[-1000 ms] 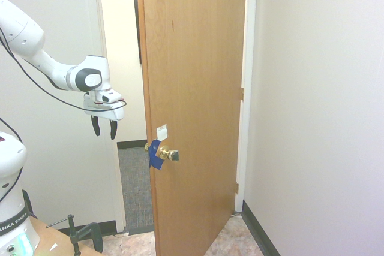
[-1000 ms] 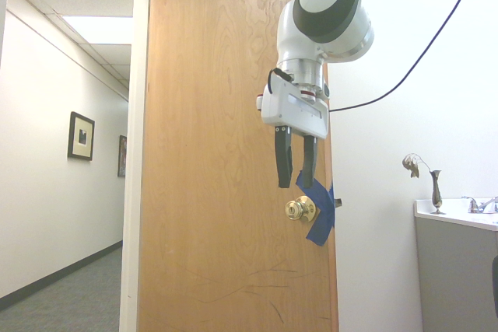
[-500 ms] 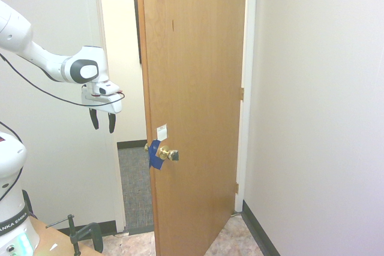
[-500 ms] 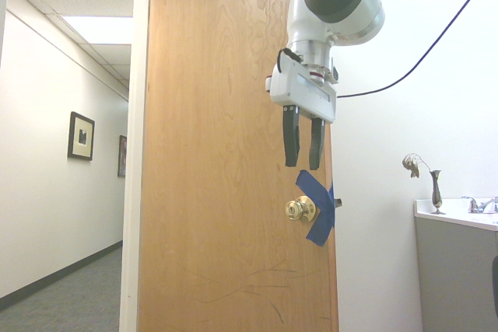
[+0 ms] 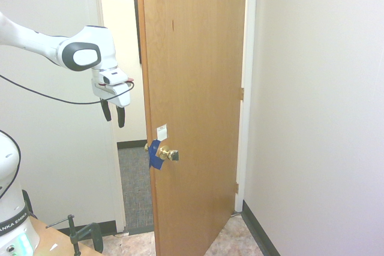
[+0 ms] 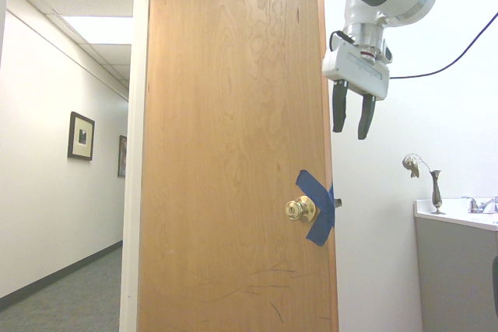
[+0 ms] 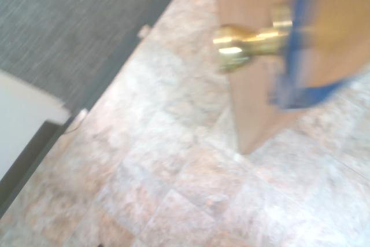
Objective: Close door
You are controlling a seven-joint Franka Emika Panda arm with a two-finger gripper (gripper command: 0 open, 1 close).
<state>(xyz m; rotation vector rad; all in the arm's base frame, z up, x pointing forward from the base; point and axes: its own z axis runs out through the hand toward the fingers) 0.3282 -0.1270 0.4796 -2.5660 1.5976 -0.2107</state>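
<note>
Gripper (image 5: 113, 115) hangs beside the door's (image 5: 195, 88) free edge, above knob height, clear of the wood, fingers pointing down, a little apart, w/ nothing between them. Prob. parked there to get behind the free edge and push the leaf toward the white door frame (image 5: 102, 58), though no contact yet.

Door stands well open, swung into the room on hinges at the far side, w/ hallway carpet showing through the gap. Tall light-brown wood grain, brass knob (image 6: 298, 208) approx. mid-height near the free edge, blue tape (image 6: 319, 207) wrapped round the latch, small white label (image 5: 161, 131) just above. Faint scratches low on the hallway face.
</note>
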